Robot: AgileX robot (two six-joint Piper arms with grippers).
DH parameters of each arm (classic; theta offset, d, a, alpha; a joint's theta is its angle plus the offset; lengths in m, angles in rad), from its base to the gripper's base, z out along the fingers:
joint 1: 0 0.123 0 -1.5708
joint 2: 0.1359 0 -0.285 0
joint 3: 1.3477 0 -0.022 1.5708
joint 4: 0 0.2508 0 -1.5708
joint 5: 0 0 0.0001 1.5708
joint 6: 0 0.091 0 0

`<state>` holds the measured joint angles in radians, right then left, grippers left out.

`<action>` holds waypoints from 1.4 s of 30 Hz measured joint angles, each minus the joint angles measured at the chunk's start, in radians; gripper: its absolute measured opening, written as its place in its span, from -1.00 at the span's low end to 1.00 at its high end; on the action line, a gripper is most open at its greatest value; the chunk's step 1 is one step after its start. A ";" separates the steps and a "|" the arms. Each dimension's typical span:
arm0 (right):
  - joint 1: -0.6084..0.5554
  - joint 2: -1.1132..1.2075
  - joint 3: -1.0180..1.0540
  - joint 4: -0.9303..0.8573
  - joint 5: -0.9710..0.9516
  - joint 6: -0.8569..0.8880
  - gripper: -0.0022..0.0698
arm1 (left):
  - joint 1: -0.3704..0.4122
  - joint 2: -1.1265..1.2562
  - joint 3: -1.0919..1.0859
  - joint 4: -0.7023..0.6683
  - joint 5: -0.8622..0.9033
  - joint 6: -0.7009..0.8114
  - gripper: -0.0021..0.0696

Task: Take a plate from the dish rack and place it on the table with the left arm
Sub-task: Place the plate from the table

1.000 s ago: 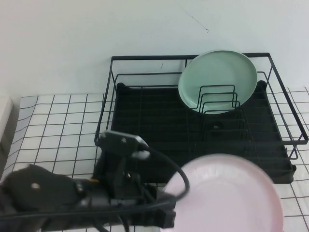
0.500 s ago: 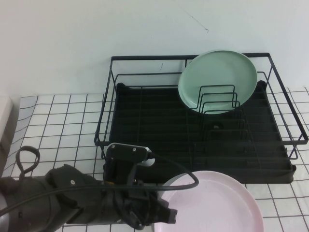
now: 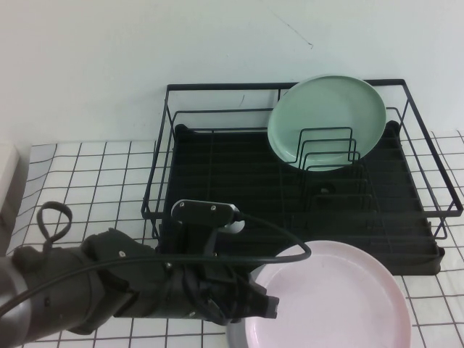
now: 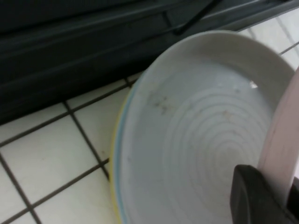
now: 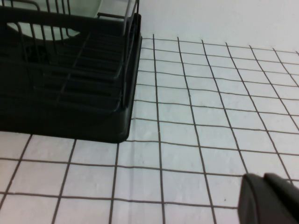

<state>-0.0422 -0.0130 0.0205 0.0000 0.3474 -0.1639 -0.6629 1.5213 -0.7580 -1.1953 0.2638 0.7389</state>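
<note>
My left gripper [image 3: 259, 304] is shut on the left rim of the pale pink plate [image 3: 333, 297], which it holds nearly flat and low over the table [image 3: 87, 181], in front of the black dish rack [image 3: 239, 181]. In the left wrist view the pink plate's rim [image 4: 282, 140] sits pinched between my left gripper's [image 4: 276, 189] black fingers. Right under it a grey-blue plate [image 4: 196, 135] lies on the table; a sliver of it [image 3: 233, 336] shows in the high view. My right gripper [image 5: 273, 200] is shut and empty, low over the table [image 5: 196, 116] beside the rack's corner [image 5: 107, 121].
A mint green plate [image 3: 326, 119] stands upright in the rack's wire dividers at the back right. The rack's front edge [image 4: 93, 42] is close behind the plates. White grid tiles stretch to the left of the rack.
The left arm has carried the pink plate down from close to the camera to low in front of the rack, and shifted right. The plate now lies flatter.
</note>
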 joint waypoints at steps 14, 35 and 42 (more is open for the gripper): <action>0.000 0.000 0.000 0.000 0.000 0.000 -0.95 | 0.000 0.051 0.000 0.008 -0.064 -0.002 -0.92; 0.000 0.000 0.000 0.000 0.000 0.000 -0.95 | 0.000 0.051 0.000 0.140 -0.109 -0.009 -0.93; 0.000 0.000 0.000 0.000 0.000 0.000 -0.95 | 0.000 0.051 0.000 0.224 -0.105 -0.013 -0.93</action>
<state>-0.0422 -0.0130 0.0205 0.0000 0.3474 -0.1639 -0.6629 1.5726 -0.7580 -0.9716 0.1587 0.7263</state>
